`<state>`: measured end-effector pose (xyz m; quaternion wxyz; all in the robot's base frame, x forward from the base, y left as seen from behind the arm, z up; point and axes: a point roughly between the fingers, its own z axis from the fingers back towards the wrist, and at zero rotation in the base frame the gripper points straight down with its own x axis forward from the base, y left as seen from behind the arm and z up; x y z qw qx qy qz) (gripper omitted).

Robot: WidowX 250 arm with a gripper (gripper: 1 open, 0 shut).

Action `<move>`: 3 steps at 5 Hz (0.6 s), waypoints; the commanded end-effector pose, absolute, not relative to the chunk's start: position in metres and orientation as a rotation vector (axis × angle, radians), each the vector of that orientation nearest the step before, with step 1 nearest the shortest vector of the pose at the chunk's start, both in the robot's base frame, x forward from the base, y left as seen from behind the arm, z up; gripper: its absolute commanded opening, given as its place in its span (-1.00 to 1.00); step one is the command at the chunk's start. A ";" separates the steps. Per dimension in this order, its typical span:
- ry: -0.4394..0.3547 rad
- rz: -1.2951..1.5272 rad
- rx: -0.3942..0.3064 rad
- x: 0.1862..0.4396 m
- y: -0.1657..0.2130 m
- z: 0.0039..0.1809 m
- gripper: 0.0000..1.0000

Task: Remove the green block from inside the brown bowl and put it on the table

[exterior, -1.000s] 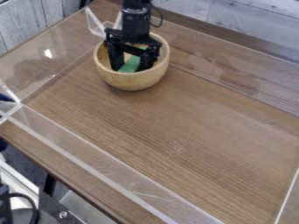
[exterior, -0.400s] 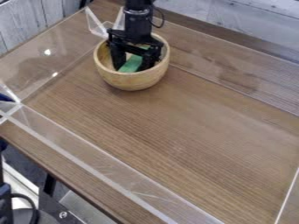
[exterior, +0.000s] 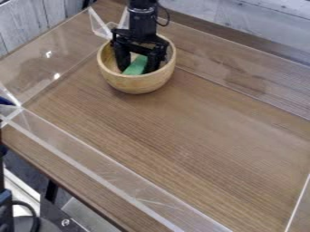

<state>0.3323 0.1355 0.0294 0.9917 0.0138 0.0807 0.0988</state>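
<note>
The brown bowl (exterior: pixel 136 82) stands on the table (exterior: pixel 182 136) at the back left. Inside it lies the green block (exterior: pixel 137 64), partly hidden by the black gripper (exterior: pixel 140 62). The gripper points straight down into the bowl, open, with one finger on each side of the block. I cannot tell whether the fingers touch the block.
Clear acrylic walls (exterior: pixel 49 145) run along the table's edges. The arm (exterior: pixel 143 14) comes down from the back edge above the bowl. A broad stretch of bare wood-grain tabletop lies in front of and to the right of the bowl.
The gripper has sunk very slightly into the bowl around the block; the block has also shifted slightly.
</note>
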 end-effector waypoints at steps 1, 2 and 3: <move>0.109 0.216 0.046 0.341 0.142 0.042 -1.00; 0.098 0.218 0.041 0.341 0.141 0.048 -1.00; 0.069 0.218 0.033 0.342 0.140 0.064 -1.00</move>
